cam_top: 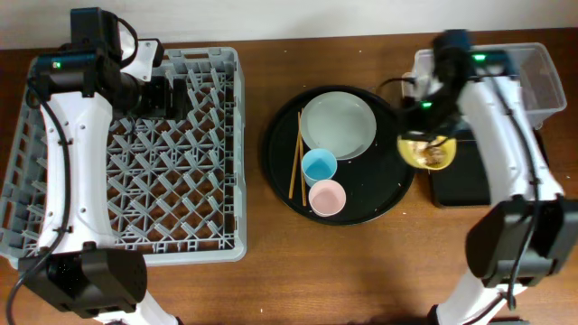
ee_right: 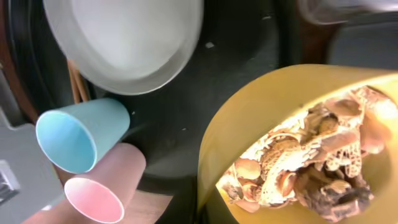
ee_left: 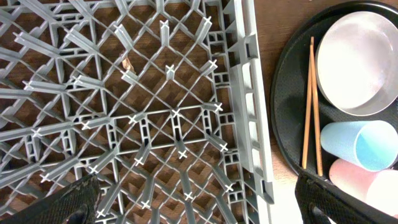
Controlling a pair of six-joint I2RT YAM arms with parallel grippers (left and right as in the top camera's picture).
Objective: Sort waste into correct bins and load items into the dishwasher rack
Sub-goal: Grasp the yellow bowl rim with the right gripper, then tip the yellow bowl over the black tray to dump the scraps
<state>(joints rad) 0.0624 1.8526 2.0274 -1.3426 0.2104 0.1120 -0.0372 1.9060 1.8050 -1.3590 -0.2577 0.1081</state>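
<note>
My right gripper [cam_top: 426, 135] is shut on the rim of the yellow bowl [cam_top: 426, 153], held over the right edge of the round black tray [cam_top: 280, 153] beside the shallow black tray [cam_top: 462, 187]. The bowl [ee_right: 273, 106] is tilted and holds tan-brown food scraps [ee_right: 311, 162]. On the round tray are the white plate [cam_top: 338, 124], blue cup [cam_top: 319, 166], pink cup [cam_top: 327, 197] and chopsticks [cam_top: 295, 167]. My left gripper [cam_top: 176, 95] is open and empty over the grey dishwasher rack [cam_top: 239, 153], seen also in the left wrist view [ee_left: 245, 106].
The clear plastic tub [cam_top: 542, 77] stands at the far right, behind the shallow black tray. A small tan bit [ee_left: 126, 63] lies on the rack floor. Bare wood shows between the rack and the round tray [ee_right: 180, 130].
</note>
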